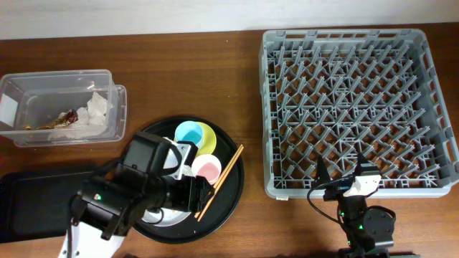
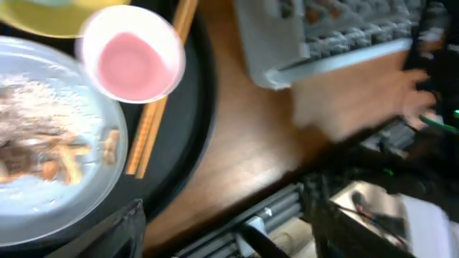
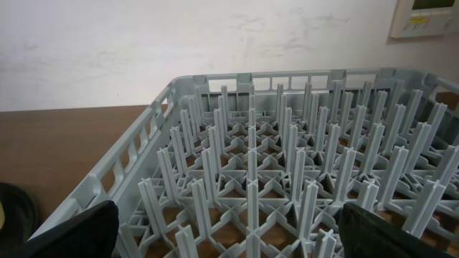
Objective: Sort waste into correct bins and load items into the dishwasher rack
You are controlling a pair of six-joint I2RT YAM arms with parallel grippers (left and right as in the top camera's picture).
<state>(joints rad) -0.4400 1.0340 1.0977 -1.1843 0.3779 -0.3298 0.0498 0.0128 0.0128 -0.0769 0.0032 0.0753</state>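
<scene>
On the round black tray [image 1: 231, 192] stand a small yellow bowl [image 1: 209, 133] with a light blue cup [image 1: 191, 132] in it, a pink cup [image 1: 209, 168] and two wooden chopsticks [image 1: 224, 178]. A white plate [image 1: 172, 217] lies mostly hidden under my left arm. The blurred left wrist view shows the plate [image 2: 50, 193] with brown food scraps [image 2: 43, 154], the pink cup [image 2: 133, 57] and the chopsticks [image 2: 154, 122]. My left gripper [image 1: 202, 193] is open and empty over the tray's right side. My right gripper [image 1: 356, 183] is open and empty at the front edge of the grey dishwasher rack [image 1: 276, 107].
A clear tub [image 1: 14, 89] at the far left holds a white napkin [image 1: 97, 107] and a brownish wrapper [image 1: 66, 119]. A flat black tray [image 1: 29, 204] lies at the front left, partly under my left arm. The right wrist view shows the rack's pegs [image 3: 251, 165].
</scene>
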